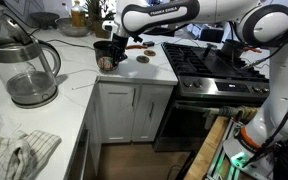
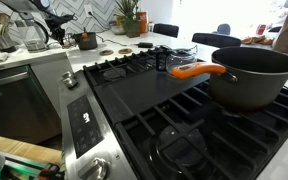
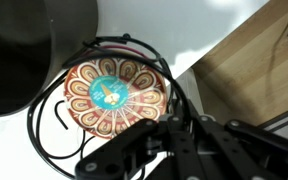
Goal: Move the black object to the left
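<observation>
The black object [image 1: 104, 52] is a short, wide matte black pot standing on the white counter [image 1: 79, 75] between the glass kettle and the stove. It also shows in an exterior view [image 2: 86, 41] and fills the upper left of the wrist view [image 3: 19, 50]. My gripper [image 1: 112, 42] hangs just above and beside it. In the wrist view the fingers [image 3: 169, 135] look nearly closed, with a thin edge between them. They hold a round patterned trivet [image 3: 112, 92] in a black wire frame, apart from the pot.
A glass kettle [image 1: 29, 70] stands at the counter's left, with a cloth [image 1: 19, 155] in front. A small tan disc [image 1: 142, 58] lies right of the pot. The stove [image 1: 214, 65] carries a dark pan with an orange handle [image 2: 254, 75]. Bottles and a plant [image 1: 84, 15] stand at the back.
</observation>
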Available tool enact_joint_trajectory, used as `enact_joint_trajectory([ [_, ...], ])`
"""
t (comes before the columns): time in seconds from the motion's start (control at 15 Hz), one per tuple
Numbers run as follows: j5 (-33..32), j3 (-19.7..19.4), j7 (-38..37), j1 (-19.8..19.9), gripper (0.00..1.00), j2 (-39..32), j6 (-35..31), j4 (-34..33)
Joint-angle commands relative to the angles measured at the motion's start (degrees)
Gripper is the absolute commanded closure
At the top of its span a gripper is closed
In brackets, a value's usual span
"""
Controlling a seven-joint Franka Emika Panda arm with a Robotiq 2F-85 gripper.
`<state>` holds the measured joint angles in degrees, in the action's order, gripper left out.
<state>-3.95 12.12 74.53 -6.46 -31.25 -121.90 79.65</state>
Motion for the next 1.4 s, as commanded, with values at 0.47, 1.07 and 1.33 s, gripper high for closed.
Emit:
enact_joint_trajectory([
  [0.47,0.47,0.09,2.77,-1.17,0.99,-12.7,3.21,-19.6],
  [1.07,0.21,-0.27,1.43,-1.33,0.99,-19.11,10.69,-28.66],
  [1.33,-1.02,-1.31,0.79,-1.84,0.99,-20.71,12.48,-31.37],
])
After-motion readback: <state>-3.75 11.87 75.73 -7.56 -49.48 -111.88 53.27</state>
